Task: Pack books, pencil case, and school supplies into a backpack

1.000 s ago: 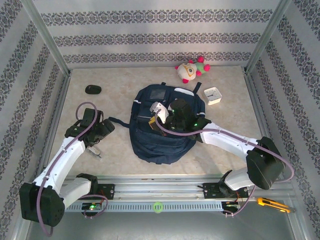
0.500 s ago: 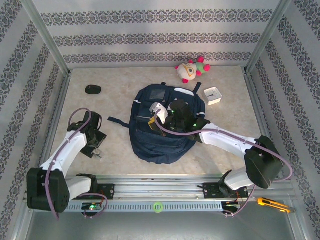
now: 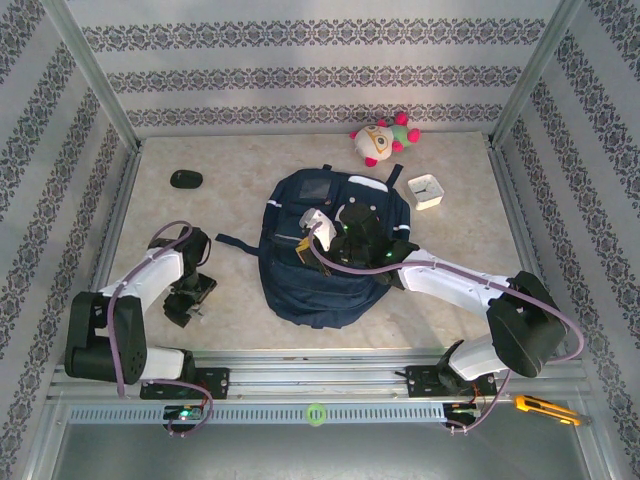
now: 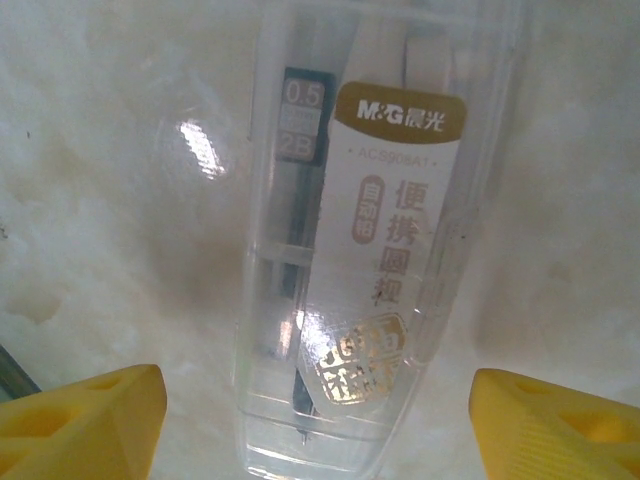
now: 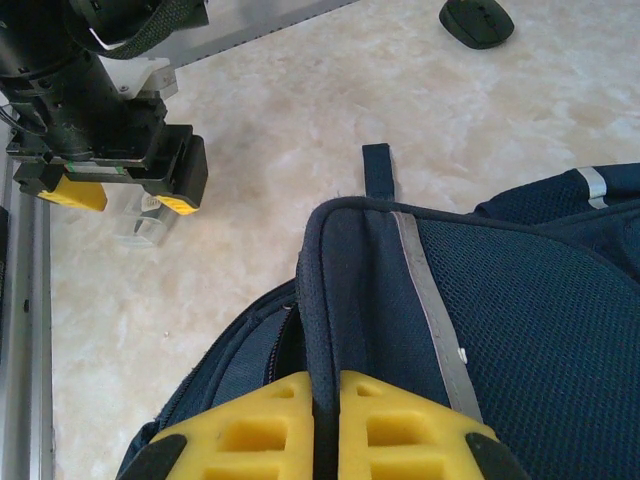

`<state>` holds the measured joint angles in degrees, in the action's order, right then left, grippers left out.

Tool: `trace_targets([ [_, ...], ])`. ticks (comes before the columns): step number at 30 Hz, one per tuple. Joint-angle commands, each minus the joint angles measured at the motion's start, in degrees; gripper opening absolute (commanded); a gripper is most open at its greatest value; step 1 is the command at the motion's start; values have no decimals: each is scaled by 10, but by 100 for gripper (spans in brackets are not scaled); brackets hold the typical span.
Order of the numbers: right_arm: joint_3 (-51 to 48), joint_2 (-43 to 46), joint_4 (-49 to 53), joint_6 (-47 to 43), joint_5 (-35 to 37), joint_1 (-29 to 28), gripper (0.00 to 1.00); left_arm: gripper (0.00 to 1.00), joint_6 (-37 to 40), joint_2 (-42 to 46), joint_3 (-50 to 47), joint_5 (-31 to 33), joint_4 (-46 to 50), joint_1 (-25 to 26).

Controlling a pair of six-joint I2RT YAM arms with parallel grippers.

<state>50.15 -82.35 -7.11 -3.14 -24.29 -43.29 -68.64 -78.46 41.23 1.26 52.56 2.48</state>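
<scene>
navy-blue fabric backpack (image 3: 325, 265) lies mid-counter (image 3: 240, 170). Right tool (image 5: 325, 390) is pressed together, pinching its grey-striped opening rim. At the backpack's 8 o'clock, a clear plastic stationery box with gold-white label (image 4: 350, 250) lies flat on the counter between the spread left tool (image 4: 320, 405); contact unclear. White square clock (image 3: 428, 190) sits at 2 o'clock.

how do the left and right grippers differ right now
The left gripper stands open, its fingers either side of a clear plastic case lying on the table; the right gripper is shut on the backpack rim. The left points down at the table; the right sits over the backpack. Both have yellow fingers.
</scene>
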Motion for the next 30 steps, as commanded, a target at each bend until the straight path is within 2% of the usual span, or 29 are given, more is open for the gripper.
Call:
trace_targets([
  [1, -1, 3, -34, 5, -27, -9, 0, 79, 0, -14, -4, -13, 0, -11],
  [5, -2, 3, -34, 4, -25, -9, 0, 74, -3, -25, -15, -34, -29, -12],
  [11, -2, 0, -36, 5, -23, -8, 0, 58, -9, -26, -10, -27, -32, -12],
  [20, -3, 2, -39, 5, -22, -8, 0, 39, -15, 6, -24, -29, -22, -12],
  [26, 10, 7, -48, 37, -82, 14, 0, 37, 29, 101, -15, -42, -21, -8],
  [30, 27, 6, -31, 42, -89, 23, 0, 37, 69, 166, 5, -45, -19, -2],
])
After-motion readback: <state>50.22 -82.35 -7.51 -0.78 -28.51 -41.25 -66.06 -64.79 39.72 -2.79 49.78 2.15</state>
